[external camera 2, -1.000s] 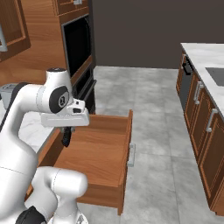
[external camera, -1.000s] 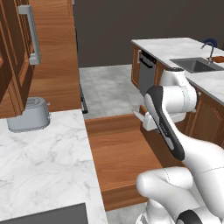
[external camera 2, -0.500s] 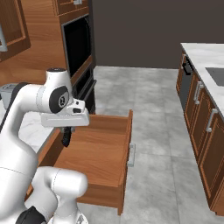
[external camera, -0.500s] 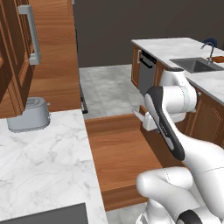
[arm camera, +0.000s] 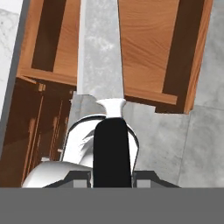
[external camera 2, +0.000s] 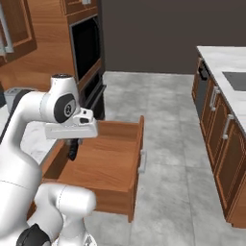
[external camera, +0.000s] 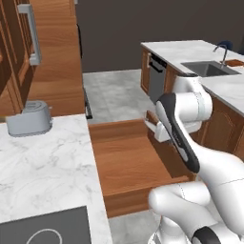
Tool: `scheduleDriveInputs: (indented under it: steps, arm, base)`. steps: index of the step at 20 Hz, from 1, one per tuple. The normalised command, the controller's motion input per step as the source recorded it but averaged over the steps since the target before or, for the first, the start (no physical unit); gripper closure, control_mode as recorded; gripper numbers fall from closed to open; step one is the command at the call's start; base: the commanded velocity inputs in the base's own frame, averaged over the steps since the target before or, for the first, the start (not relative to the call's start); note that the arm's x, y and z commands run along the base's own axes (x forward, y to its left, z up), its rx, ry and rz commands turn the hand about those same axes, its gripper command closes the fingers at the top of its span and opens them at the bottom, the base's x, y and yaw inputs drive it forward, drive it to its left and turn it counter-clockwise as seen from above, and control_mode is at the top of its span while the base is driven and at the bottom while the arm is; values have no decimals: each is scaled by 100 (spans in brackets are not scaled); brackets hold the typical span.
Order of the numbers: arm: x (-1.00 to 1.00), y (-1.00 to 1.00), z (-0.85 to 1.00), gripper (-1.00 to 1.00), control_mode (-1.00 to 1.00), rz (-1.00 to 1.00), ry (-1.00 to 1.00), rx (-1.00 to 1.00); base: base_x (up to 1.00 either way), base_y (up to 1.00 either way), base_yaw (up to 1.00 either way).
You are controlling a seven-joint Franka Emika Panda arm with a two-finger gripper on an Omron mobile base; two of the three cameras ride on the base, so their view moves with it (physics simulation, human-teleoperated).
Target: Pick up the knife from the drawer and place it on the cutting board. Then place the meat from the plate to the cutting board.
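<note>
My gripper [arm camera: 112, 175] is shut on the knife: its black handle [arm camera: 111, 151] sits between the fingers and the silver blade [arm camera: 99, 48] points away along the hand view. Below it lies the open drawer [arm camera: 146, 43], reddish-brown wood with a plain flat inside. In the right base view the gripper [external camera 2: 72, 144] hangs over the drawer's [external camera 2: 108, 161] left part, above its floor. In the left base view the drawer [external camera: 126, 162] is pulled out beside the marble counter, and my arm hides the fingers. The edge of the cutting board shows beside the island's sink; the plate and the meat are out of view.
A grey toaster [external camera: 28, 119] stands on the marble counter [external camera: 43, 162] left of the drawer, with a dark cooktop [external camera: 43, 228] at its near end. An island with a sink [external camera: 209, 69] lies to the right. A wall oven [external camera 2: 86, 48] stands behind the drawer.
</note>
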Motion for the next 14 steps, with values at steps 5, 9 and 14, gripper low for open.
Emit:
scheduleDriveInputs:
  steps: [5, 9, 14]
  arm:
    - [0, 0, 0, 100, 100, 0, 0, 0]
    - [0, 0, 0, 100, 100, 0, 0, 0]
    - [0, 0, 0, 100, 100, 0, 0, 0]
  base:
    - [-79, -100, -12]
    - [-11, -100, -21]
    - [43, -100, -19]
